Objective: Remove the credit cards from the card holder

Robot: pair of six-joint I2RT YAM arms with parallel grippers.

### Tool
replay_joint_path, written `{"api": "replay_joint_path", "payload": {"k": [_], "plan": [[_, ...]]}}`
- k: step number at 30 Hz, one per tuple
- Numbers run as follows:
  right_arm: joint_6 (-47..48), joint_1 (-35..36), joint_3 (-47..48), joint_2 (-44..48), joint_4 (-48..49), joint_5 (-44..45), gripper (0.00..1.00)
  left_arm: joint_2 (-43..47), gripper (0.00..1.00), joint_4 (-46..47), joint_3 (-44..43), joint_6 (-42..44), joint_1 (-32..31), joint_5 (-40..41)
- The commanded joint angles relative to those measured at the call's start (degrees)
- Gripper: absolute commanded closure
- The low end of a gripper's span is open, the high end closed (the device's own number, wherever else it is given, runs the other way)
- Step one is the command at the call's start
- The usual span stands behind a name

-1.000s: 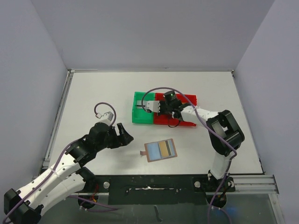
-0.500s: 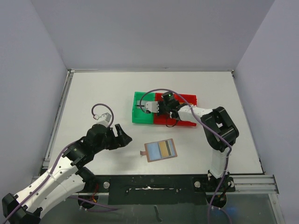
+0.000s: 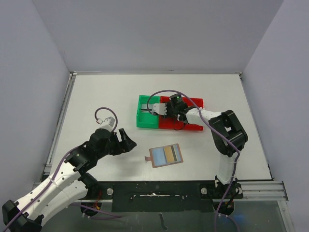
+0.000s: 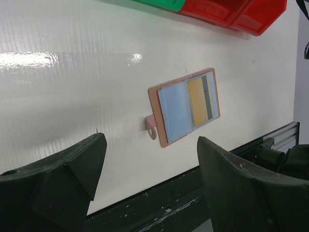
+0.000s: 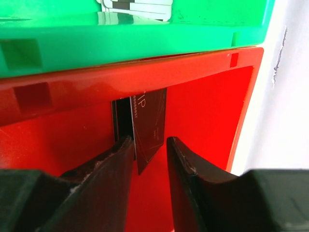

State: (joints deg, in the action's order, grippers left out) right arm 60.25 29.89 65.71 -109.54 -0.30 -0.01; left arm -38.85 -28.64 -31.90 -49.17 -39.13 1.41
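One black card (image 5: 152, 116) sits inside the parted right gripper (image 5: 148, 141)

On the thin black rectangular card (image 5: 150, 123) in the red plastic bin (image 5: 207, 106), pale letters "IP" are legible. The smaller print beside them is too blurred. Nothing else reads.

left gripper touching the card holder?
Apart. The top view shows bare table between the left gripper and the card holder. In the left wrist view it lies flat, well beyond the open gripper.
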Motion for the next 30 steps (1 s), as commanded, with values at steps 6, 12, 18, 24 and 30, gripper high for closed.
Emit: {"api": "replay_joint_path", "payload": {"k": [6, 12, 18, 24, 30], "plan": [[-1.5, -0.53, 3.97, -0.66, -1.2, -0.45, 0.59, 0.97, 0.25, 0.43, -0.19, -0.8, 0.44, -0.86], [-2.05, -0.62, 4.86, -0.97, -1.9, -0.21, 0.57, 1.08, 0.25, 0.43, -0.2, -0.93, 0.45, -1.39], [-2.29, -0.75, 6.15, -1.6, -4.45, -1.0, 0.51, 1.1, 0.25, 0.44, -0.23, -1.04, 0.41, -1.78], [-2.64, -0.95, 6.95, -1.63, -6.14, -1.73, 0.46, 1.23, 0.25, 0.43, -0.09, -1.11, 0.41, -2.11], [-4.07, -1.26, 7.42, -1.33, -5.96, -2.1, 0.44, 1.23, 0.24, 0.56, -0.18, -1.28, 0.45, -2.3]]}}
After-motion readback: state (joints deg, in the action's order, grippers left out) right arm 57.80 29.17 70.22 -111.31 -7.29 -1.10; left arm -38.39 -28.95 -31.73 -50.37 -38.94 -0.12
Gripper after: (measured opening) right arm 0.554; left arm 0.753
